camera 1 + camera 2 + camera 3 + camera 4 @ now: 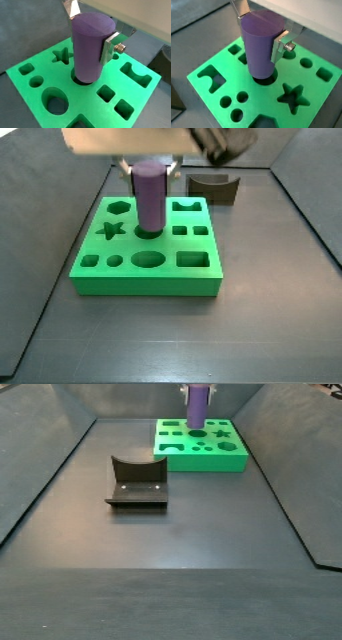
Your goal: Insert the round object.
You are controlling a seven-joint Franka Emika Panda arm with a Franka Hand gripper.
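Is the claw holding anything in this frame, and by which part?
Yes. The claw grips the tall dull-purple cylinder by its upper sides, near the flat top, while its lower end hangs just above the round hole of the green block.

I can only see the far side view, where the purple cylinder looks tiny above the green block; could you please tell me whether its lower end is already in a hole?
Observer: No. In both wrist views the round object hangs upright with its lower end just above the round hole of the green block.
Operator: Thank you. Is the gripper holding it?
Observer: The gripper is shut on its upper part, one silver finger flat against its side.
Operator: Which cutout is nearest?
Observer: A star-shaped hole lies beside the round one.
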